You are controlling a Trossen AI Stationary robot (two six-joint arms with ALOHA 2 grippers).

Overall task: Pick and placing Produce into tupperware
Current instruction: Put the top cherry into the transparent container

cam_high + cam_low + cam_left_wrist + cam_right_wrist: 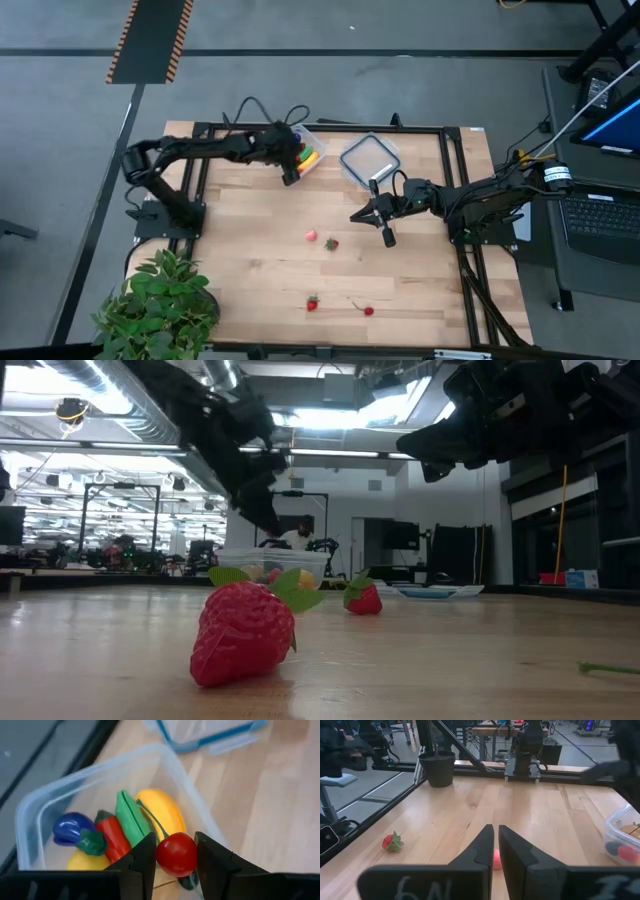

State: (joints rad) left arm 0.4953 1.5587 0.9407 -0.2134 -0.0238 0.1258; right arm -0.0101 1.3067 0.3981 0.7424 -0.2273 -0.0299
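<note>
Red cherry (176,854) is pinched between the two dark fingers of the left tool (175,862), which hangs right over the clear tupperware (322,140) near the far edge of the desk (250,230). So that piece is held above the tub, not dropped in. Inside the tub, the left wrist view shows a yellow banana-shaped piece (159,810), a green one (129,817), a red pepper-like one (113,836), a blue-purple piece (70,826) and another bit of yellow (87,862) down in the corner.

Just beside the tub lies its flat lid (369,158) with a blue rim, flat on the wood.

Over on the other side, the right tool (372,218) hovers near the middle of the desk, fingers squeezed nearly together and holding nothing. A small pink piece (496,859) sits on the desk right beyond its fingertips, with a strawberry (391,842) off to one side.

More produce is scattered on the wood: a pink piece (311,236) and a strawberry (331,243) close together mid-desk, plus a strawberry (312,304) and a cherry (368,311) near the front edge. A leafy potted plant (160,305) sits at the front left corner.
</note>
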